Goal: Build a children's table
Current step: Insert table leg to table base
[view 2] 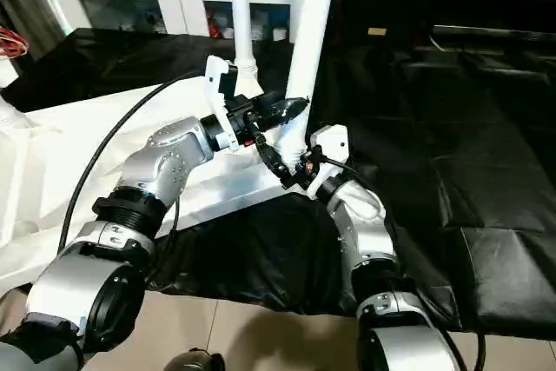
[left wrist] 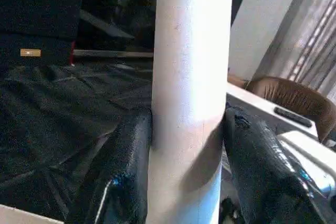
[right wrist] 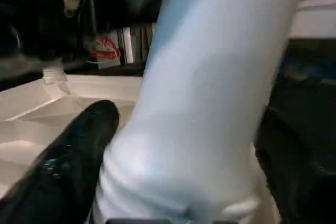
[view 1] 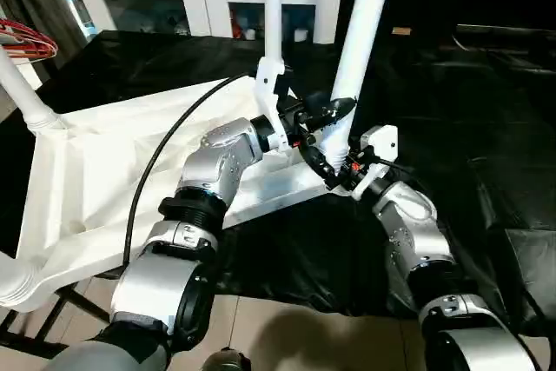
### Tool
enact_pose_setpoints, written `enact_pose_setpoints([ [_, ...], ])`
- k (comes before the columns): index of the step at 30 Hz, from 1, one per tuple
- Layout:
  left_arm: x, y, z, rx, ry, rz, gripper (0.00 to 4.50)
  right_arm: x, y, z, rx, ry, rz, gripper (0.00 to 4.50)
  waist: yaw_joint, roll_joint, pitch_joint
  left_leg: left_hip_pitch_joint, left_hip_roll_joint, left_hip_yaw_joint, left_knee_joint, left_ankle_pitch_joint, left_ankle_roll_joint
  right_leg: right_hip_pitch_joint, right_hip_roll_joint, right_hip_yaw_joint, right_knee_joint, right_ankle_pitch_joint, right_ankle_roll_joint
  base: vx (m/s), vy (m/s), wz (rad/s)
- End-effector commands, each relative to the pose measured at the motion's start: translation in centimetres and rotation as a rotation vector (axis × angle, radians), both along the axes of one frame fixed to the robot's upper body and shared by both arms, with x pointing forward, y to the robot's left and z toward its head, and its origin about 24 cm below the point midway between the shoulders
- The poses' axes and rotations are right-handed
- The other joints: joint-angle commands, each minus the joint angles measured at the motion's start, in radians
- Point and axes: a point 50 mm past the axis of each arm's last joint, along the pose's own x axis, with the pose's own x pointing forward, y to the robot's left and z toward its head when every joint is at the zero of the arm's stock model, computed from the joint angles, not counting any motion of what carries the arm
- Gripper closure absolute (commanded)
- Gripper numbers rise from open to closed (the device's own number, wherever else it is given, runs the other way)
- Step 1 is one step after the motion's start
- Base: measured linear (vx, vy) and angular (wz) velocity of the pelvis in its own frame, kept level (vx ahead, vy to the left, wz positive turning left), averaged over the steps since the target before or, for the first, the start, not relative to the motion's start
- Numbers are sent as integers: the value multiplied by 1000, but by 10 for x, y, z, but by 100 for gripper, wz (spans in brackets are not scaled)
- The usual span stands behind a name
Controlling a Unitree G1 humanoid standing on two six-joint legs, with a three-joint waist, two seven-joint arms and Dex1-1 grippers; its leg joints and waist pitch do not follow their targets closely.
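The leg (left wrist: 191, 77) stands upright between the fingers of the left gripper (view 1: 323, 115), clamped on both sides. Just below, the right gripper (view 1: 334, 171) closes on the leg's flared base, at the tabletop (view 1: 113, 171) corner socket. Judgement: keep the leg vertical and press straight down to seat it.
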Motion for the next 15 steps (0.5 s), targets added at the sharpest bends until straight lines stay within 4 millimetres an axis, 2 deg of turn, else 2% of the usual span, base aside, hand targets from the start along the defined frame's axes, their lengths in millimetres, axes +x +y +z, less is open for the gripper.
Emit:
enact_pose_setpoints([
  [1, 1, 3, 7, -19, -22, 4, 257, 0, -3, 5, 3, -13, -1, 1, 2, -13, -81, 17, 45, -11, -52, -168, 119, 60, -63, 36, -53, -115, -262, 0, 0, 0],
  [8, 2, 9, 6, -28, -18, 41, 257, -1, -12, 9, 16, -13, 0, 0, 3, -14, -81, 16, 44, -12, -50, -164, 123, 61, -61, 34, -53, -117, -261, 0, 0, 0],
  [9, 3, 11, 7, -30, -19, 53, 257, -3, -13, 12, 42, -3, 32, 0, 3, -18, -80, 15, 43, -11, -50, -163, 126, 62, -60, 34, -53, -114, -260, 0, 0, 0],
  [12, 5, 15, 6, -23, -26, 76, 257, -11, -14, 16, 87, 35, 146, 0, 10, -15, -83, 15, 47, -13, -48, -154, 144, 61, -60, 33, -50, -96, -254, 0, 0, 0],
  [15, 5, 16, 6, -16, -30, 74, 257, -17, -17, 18, 107, 83, 231, 0, 11, -13, -83, 15, 50, -14, -47, -156, 140, 59, -60, 33, -50, -99, -257, 0, 0, 0],
])
